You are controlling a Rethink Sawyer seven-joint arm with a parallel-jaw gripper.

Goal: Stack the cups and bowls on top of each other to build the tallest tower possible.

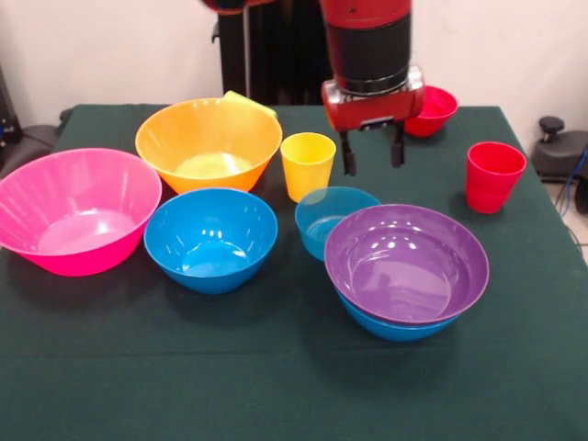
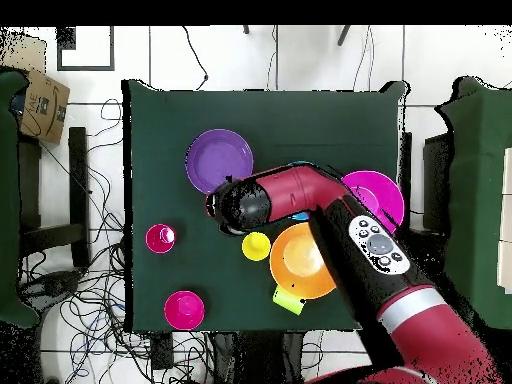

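Observation:
My gripper (image 1: 373, 152) hangs open and empty above the table, just right of the yellow cup (image 1: 308, 165) and behind the small translucent blue bowl (image 1: 331, 219). A purple bowl (image 1: 406, 262) sits nested in a blue bowl (image 1: 395, 328) at front right. Another blue bowl (image 1: 211, 239) stands mid-front, the large pink bowl (image 1: 78, 211) at left, and the orange bowl (image 1: 209, 142) behind them. A lime green cup (image 1: 248, 103) peeks from behind the orange bowl. The red cup (image 1: 493, 176) and small red bowl (image 1: 432, 110) are at right. In the overhead view the arm (image 2: 300, 195) hides the gripper and the blue bowls.
A dark green cloth (image 1: 276, 395) covers the table. In the overhead view the red cup (image 2: 160, 238) and small red bowl (image 2: 184, 310) stand near the table's left edge, and the lime green cup (image 2: 287, 300) near its bottom edge. Cables lie on the floor around the table.

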